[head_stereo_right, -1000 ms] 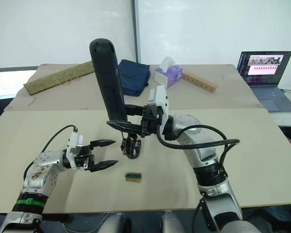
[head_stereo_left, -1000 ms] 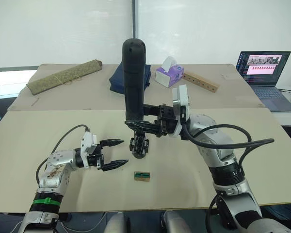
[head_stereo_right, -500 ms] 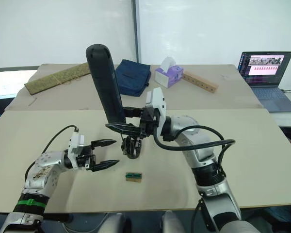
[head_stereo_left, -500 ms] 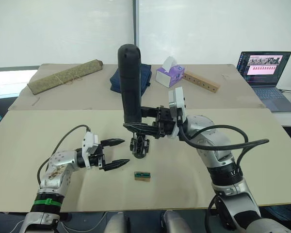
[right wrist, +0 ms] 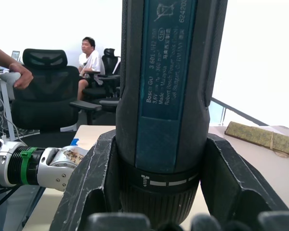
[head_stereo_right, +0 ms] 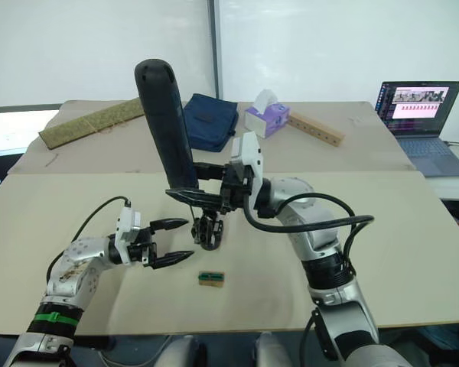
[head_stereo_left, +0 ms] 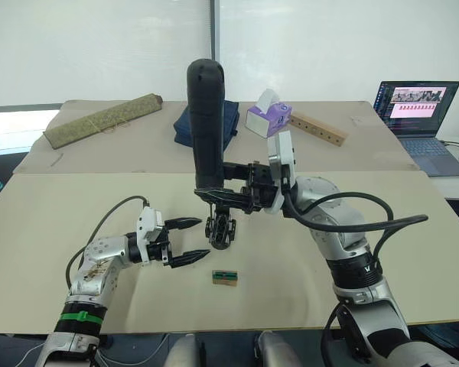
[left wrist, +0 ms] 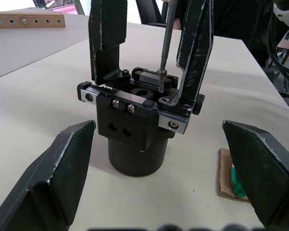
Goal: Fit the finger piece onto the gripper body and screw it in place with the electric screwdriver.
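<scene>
Our right pincer clamps the long, thick black cylindrical electric screwdriver upright, so its thin metal bit drops straight into the chunky black gripper body standing on the beige table. The tapered black plastic finger piece already stands fitted on top. Our left pincer hangs wide just beside the body, ready, we judge, to steady it.

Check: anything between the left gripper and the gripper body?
Nothing. In the left eye view, bare table separates the open left gripper from the gripper body; the left wrist view agrees.
</scene>
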`<state>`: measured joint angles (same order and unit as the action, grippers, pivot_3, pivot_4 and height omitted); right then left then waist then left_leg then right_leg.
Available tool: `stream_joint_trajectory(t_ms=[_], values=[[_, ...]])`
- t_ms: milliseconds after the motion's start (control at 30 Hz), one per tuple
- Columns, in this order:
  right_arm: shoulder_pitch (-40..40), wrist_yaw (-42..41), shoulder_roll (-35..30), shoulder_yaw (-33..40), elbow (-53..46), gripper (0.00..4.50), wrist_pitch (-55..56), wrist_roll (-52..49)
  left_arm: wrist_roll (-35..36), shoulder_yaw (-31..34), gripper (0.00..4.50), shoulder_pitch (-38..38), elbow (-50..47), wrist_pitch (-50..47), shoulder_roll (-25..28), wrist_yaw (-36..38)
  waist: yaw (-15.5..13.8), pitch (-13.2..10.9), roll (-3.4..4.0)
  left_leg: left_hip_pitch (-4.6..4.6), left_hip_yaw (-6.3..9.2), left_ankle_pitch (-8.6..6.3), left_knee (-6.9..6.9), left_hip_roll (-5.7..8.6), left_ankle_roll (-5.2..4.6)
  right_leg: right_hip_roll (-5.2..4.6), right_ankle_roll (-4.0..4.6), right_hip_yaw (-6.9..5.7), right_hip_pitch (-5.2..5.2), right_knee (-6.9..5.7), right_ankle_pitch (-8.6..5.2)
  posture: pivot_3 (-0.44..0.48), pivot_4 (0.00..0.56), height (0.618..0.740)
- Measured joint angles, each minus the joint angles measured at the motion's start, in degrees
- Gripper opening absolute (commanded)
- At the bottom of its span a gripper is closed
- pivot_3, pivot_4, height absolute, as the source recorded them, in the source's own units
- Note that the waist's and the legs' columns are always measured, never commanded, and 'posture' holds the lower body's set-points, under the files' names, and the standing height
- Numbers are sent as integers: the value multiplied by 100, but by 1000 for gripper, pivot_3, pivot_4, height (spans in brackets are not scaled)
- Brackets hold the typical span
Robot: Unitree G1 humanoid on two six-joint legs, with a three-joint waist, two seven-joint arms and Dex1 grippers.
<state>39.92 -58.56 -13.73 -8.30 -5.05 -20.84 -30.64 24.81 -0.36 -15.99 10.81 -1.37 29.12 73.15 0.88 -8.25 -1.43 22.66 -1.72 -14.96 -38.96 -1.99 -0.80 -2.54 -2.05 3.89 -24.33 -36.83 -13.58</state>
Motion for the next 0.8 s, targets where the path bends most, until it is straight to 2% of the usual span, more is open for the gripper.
stream_joint_trajectory(t_ms=[467,800], values=[[63,-187,-83,0,115,1903,0,15,-355,-160,4500,-294,475,233,-297,-102,-1,0,0,2,-1,0,0,1,0,0,0,-2,0,1,0,0,150,740],[63,-255,-99,0,116,1903,0,16,-435,-163,4500,-317,510,238,-322,-134,1,0,0,3,0,0,0,1,0,0,0,-2,-1,1,0,0,150,740]])
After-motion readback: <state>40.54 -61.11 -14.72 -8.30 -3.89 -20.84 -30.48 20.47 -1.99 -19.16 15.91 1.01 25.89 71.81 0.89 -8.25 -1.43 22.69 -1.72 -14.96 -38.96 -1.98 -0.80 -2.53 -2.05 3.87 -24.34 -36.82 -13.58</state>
